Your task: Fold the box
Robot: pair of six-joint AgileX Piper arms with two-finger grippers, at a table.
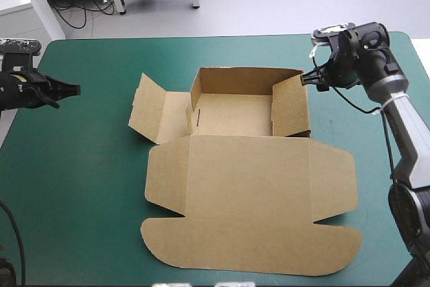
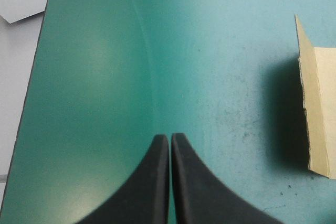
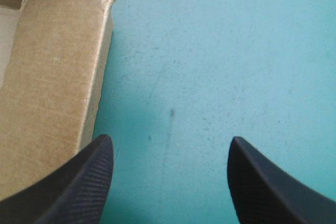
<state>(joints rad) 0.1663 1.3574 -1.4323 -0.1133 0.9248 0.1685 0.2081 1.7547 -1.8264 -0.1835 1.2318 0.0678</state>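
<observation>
Lying part-formed on the teal-green cover [image 1: 74, 193], the box [image 1: 248, 193] sits between the two grippers. Its far wall and right wall [image 3: 52, 77] are raised, and its lid [image 1: 252, 233] is flat toward the table's near edge. The left gripper [image 2: 170, 136] is fully narrowed, its fingers meeting in a point and holding nothing. The splayed left flap [image 2: 319, 103] lies ahead of it and off to one side, well apart. The right gripper [image 3: 170, 140] is spread wide and empty. The right wall stands just beside one finger, outside the gap; contact cannot be confirmed.
</observation>
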